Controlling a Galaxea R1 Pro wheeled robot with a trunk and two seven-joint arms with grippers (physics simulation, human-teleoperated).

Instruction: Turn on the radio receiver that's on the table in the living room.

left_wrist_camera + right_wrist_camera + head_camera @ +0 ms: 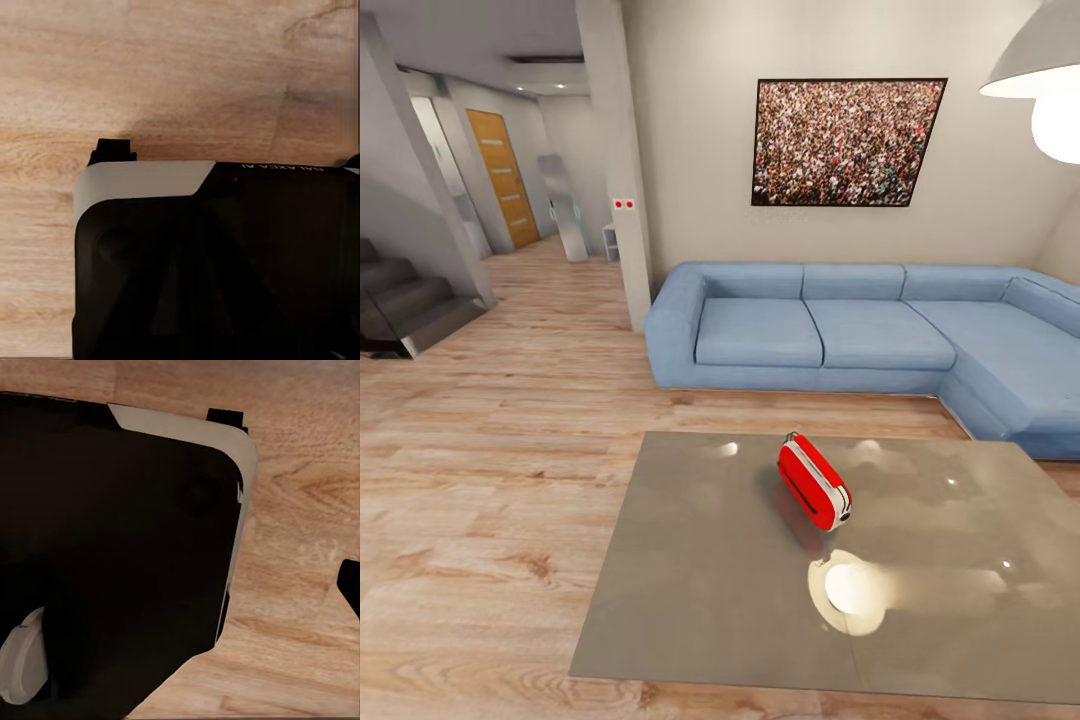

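Presently, reading left to right in the head view: stairs (405,300) and a wooden door (503,178) stand at the far left, bare wood floor (490,480) runs to a glossy grey table (690,590), and a blue sofa (840,335) fills the right behind it. The red radio (813,482) lies on the table's far half, near the middle, one end almost at the far edge. Its long axis runs diagonally, one end toward the sofa, the other, white-capped end toward the camera and right. Whether it is on cannot be read. Both wrist views look down on dark robot bodywork over the floor; the state of either claw cannot be told. Judgement: the robot stands off from the table, so reaching the radio calls for closing in and bringing an arm over it.
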